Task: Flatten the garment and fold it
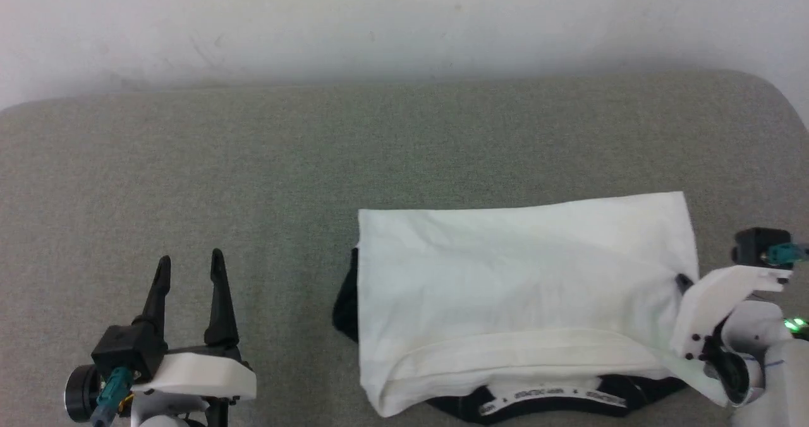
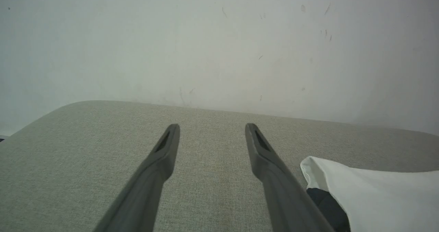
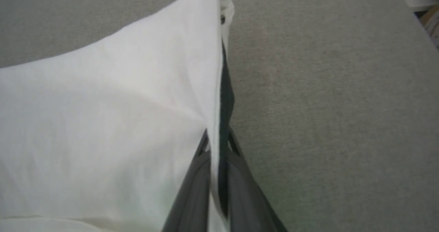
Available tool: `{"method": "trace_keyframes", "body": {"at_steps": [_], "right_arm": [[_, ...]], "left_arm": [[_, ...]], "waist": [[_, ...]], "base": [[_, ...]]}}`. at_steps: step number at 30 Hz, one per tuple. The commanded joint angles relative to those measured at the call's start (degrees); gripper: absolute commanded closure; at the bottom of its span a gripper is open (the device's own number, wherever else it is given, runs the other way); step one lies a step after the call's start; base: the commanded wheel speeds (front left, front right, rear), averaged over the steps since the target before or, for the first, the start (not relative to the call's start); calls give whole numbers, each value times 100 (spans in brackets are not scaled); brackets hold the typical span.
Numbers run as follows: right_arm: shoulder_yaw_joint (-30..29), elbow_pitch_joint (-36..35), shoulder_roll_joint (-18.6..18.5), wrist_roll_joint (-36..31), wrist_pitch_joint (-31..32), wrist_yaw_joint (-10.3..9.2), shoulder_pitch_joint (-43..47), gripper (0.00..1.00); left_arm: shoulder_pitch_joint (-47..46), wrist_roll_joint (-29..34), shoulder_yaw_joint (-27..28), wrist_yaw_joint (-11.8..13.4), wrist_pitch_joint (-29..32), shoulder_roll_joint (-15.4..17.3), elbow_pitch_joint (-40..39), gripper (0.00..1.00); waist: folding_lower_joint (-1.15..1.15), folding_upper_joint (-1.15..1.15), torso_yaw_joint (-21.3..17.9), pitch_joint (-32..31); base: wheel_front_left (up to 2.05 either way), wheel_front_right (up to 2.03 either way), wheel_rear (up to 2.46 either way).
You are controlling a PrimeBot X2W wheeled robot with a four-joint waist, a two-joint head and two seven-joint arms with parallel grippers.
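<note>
white soft knit with black trim: the garment [image 1: 518, 269] lies folded into a rough rectangle on the grey upholstered surface [image 1: 253, 162], toward 4 o'clock in the head view. its black neck trim peeps out at its 6 o'clock edge and a dark sleeve at 9 o'clock. the right gripper [image 3: 216, 141] has its fingers pinched together on the garment's 3 o'clock edge, with white and black layers between them. the left gripper [image 1: 191, 256] sits at 8 o'clock with fingers spread, holding nothing, well apart from the cloth. the cloth is judged light, limp and apt to slide layer on layer. it would sag from a single pinch, so take it at edges or corners, all layers together. the 6 o'clock hem looks doubled, perhaps a loose under-fold.
</note>
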Motion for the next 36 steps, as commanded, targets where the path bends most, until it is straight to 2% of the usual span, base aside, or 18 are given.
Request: {"method": "trace_keyframes", "body": {"at_steps": [1, 5, 9, 13, 19, 25, 30, 36], "right_arm": [[-100, -107, -26, -114, 23, -12, 76, 100], [-510, -614, -26, -556, 177, -12, 283, 100], [-504, -1029, -26, -594, 350, -12, 439, 100], [-97, -1620, -26, -294, 664, -12, 648, 100], [682, -2930, -26, 254, 1310, -12, 958, 100], [1608, -3934, -26, 452, 1904, -12, 1104, 100], [2379, -3870, -26, 443, 2020, -12, 882, 100], [3114, -3032, -26, 476, 1781, -12, 368, 100]], "left_arm": [[-5, 45, 24, -35, -27, -34, 3, 0], [-19, 74, 51, -67, -27, -72, 7, 0], [-33, 105, 74, -104, -27, -100, 15, 0], [-40, 133, 87, -145, -27, -122, 38, 0], [-40, 176, 110, -186, -27, -146, 70, 0], [-63, 188, 126, -219, -27, -168, 96, 0], [-98, 193, 128, -241, -27, -185, 113, 0], [-226, 208, 59, -276, -27, -205, 142, 0]], "waist": [[0, 0, -11, 9], [0, 0, -44, 25], [0, 0, -65, 26], [0, 0, -57, 5], [0, 0, -16, -31], [0, 0, 60, -27], [0, 0, 116, 31], [0, 0, 270, 158]], "base": [[0, 0, 0], [0, 0, 0], [0, 0, 0], [0, 0, 0], [0, 0, 0], [0, 0, 0], [0, 0, 0], [0, 0, 0]]}}
